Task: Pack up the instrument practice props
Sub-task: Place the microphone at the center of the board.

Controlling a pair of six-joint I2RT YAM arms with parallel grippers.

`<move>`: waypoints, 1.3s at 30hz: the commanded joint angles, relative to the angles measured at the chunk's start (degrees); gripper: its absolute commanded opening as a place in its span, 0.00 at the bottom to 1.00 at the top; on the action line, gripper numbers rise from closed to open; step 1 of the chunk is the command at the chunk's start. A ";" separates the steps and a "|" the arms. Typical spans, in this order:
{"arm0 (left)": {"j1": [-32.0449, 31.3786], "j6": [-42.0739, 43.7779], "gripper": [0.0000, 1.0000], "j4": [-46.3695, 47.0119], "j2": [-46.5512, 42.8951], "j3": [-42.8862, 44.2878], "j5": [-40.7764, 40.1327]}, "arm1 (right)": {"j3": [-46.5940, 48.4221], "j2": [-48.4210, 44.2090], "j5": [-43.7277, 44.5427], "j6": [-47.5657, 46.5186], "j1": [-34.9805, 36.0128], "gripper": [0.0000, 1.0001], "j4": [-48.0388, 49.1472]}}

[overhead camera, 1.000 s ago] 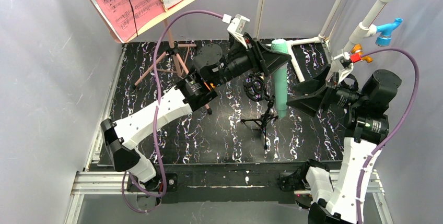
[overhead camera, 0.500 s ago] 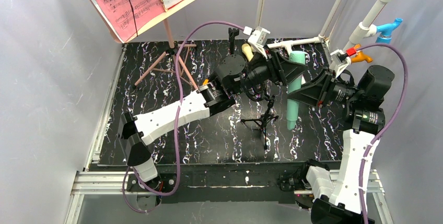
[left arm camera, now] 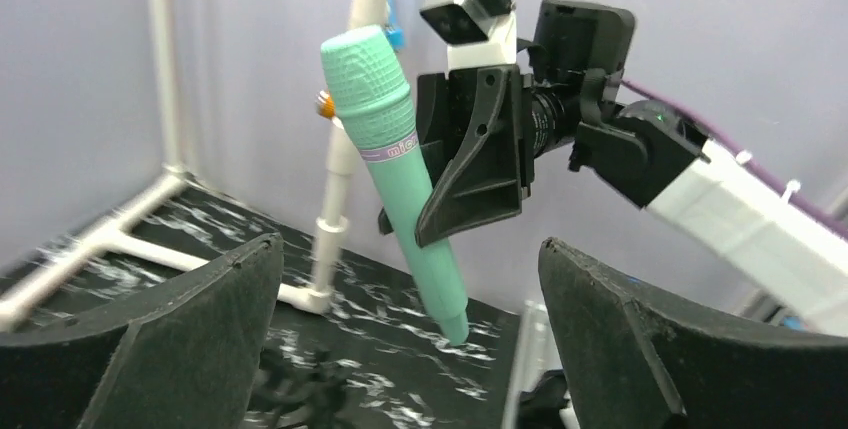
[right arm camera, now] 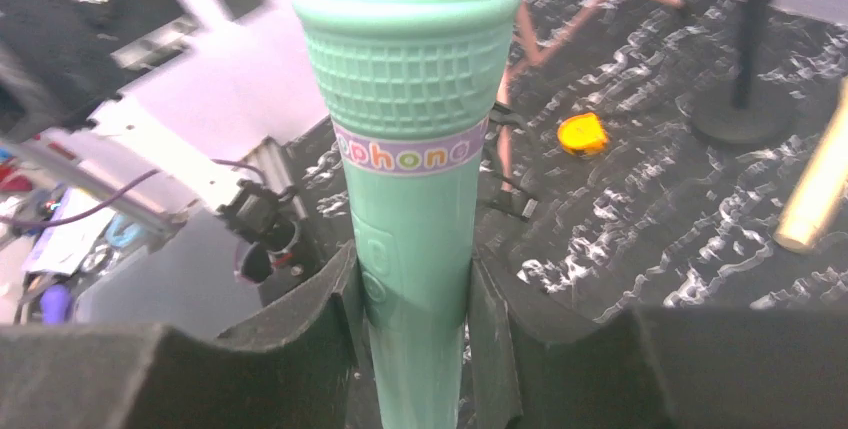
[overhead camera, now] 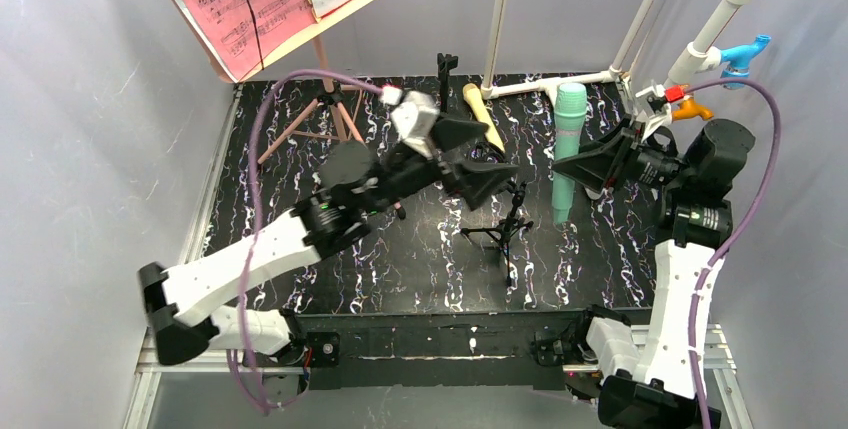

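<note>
While the right claw (overhead camera: pixel 588 165) gripped the teal microphone (overhead camera: pixel 567 154) below its label band, at the right of the top view, that microphone hung nearly upright, head up, clear of the surface (overhead camera: pixel 400 249). The left claw (overhead camera: pixel 497 155) stood wide open and empty at centre frame, apart from it. The beige microphone (overhead camera: pixel 483 117) lay on the surface at upper centre. The pink music board (overhead camera: pixel 240 9) stood at upper left.

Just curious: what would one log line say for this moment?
right gripper: shut on teal mic | left gripper: open, empty | pose: head up, tilted
</note>
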 commanded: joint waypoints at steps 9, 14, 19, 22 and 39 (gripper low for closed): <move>1.40 21.49 0.98 -27.60 -25.55 -17.10 -14.73 | 6.80 5.50 31.71 -44.62 2.28 0.01 -32.60; 1.40 23.80 0.98 -34.50 -30.30 -27.97 -19.33 | 4.17 6.58 39.79 -44.63 7.15 0.01 -30.26; 1.40 28.44 0.98 -40.40 -30.51 -32.77 -19.79 | 1.91 7.95 45.78 -44.46 11.36 0.01 -27.89; 1.40 30.20 0.98 -42.48 -29.54 -33.90 -21.49 | 1.24 8.80 47.74 -44.98 11.88 0.02 -27.09; 1.41 29.22 0.98 -39.43 -28.63 -38.72 -20.18 | 0.49 14.34 54.59 -49.46 17.86 0.07 -26.32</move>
